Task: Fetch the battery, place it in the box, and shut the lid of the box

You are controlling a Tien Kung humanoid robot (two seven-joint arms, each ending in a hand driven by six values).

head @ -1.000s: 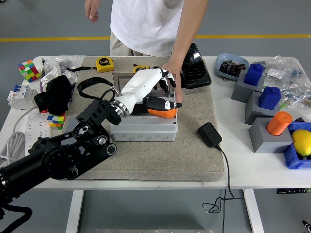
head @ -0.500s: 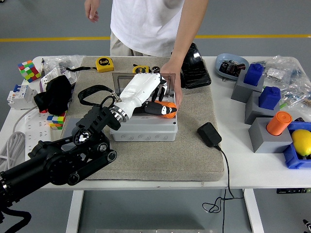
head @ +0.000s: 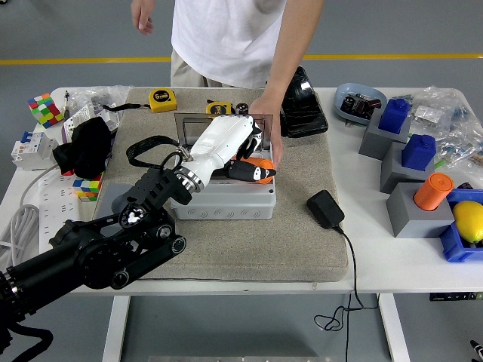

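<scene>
My left hand [head: 240, 147] grasps the orange battery [head: 260, 172], low inside the open grey box [head: 226, 200]; its long axis lies left–right; a person's hand [head: 269, 128] steadies the box's far right side (my right arm unseen).

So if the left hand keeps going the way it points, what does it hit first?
Most likely the person's hand, resting on the box's far right edge just beyond the left hand and its orange battery. Depth is hard to judge.
</scene>
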